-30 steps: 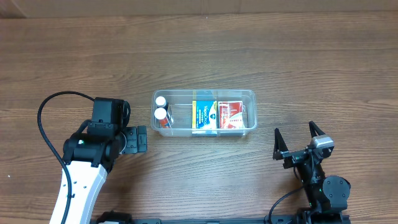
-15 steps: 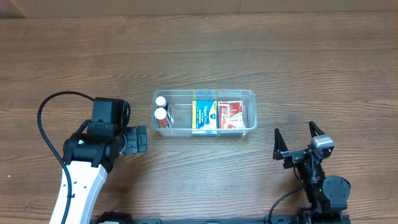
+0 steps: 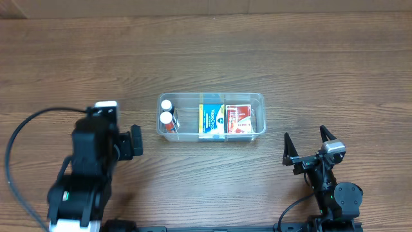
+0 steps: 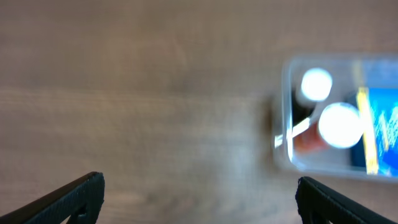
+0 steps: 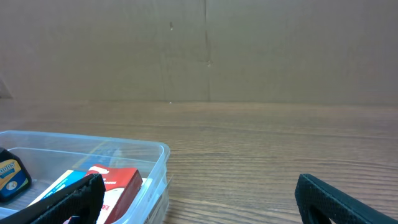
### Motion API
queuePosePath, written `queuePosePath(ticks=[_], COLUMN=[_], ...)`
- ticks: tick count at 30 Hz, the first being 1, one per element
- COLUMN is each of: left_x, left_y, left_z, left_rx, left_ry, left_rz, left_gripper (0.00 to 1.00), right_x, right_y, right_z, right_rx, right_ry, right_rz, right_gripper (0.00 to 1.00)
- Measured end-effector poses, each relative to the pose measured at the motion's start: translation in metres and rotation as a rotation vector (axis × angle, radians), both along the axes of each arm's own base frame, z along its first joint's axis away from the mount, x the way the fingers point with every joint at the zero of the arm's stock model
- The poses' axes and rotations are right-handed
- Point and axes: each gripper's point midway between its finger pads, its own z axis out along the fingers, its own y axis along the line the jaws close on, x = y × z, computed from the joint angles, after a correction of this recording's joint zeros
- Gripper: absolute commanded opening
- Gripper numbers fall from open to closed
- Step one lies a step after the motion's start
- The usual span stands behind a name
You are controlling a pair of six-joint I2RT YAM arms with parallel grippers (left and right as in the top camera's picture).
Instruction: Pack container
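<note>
The clear plastic container (image 3: 257, 98) sits mid-table. It holds two white-capped bottles (image 3: 167, 118) at its left end, a blue and white box (image 3: 211, 120) in the middle and a red box (image 3: 237, 119) at its right. My left gripper (image 3: 136, 143) is open and empty, left of the container and apart from it. Its blurred wrist view shows the container's left end (image 4: 285, 118) with the bottle caps (image 4: 339, 124). My right gripper (image 3: 309, 143) is open and empty, below and right of the container. Its wrist view shows the container's corner (image 5: 163, 152) and the red box (image 5: 118, 183).
A brown cardboard wall (image 5: 205, 50) stands at the table's far edge. Bare wooden tabletop (image 3: 290, 58) surrounds the container. A black cable (image 3: 16, 145) loops off the left arm at the left.
My left arm has risen higher above the table and its gripper has turned. The right arm and the container have not moved.
</note>
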Motion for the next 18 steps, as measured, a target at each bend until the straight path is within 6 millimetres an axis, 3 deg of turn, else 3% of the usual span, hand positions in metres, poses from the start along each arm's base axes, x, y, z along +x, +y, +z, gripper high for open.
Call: queuePosePath(ticks=[3, 12, 18], left_x=[-0.002, 0.002, 0.007], left_y=[0.008, 0.014, 0.015], left_z=[0.01, -0.02, -0.02], left_rx=[0.001, -0.026, -0.027], left_ry=[-0.117, -0.372, -0.599], left_rz=[0.02, 0.023, 0.015], left_gripper=[1.0, 1.0, 1.0], right_x=[0.0, 0.0, 0.0], right_y=[0.0, 0.0, 0.0], right_z=[0.0, 0.0, 0.0], right_rx=[0.0, 0.0, -0.001], right_ry=[0.0, 0.0, -0.001], right_rz=[0.0, 0.0, 0.0], right_gripper=[1.0, 1.0, 1.0])
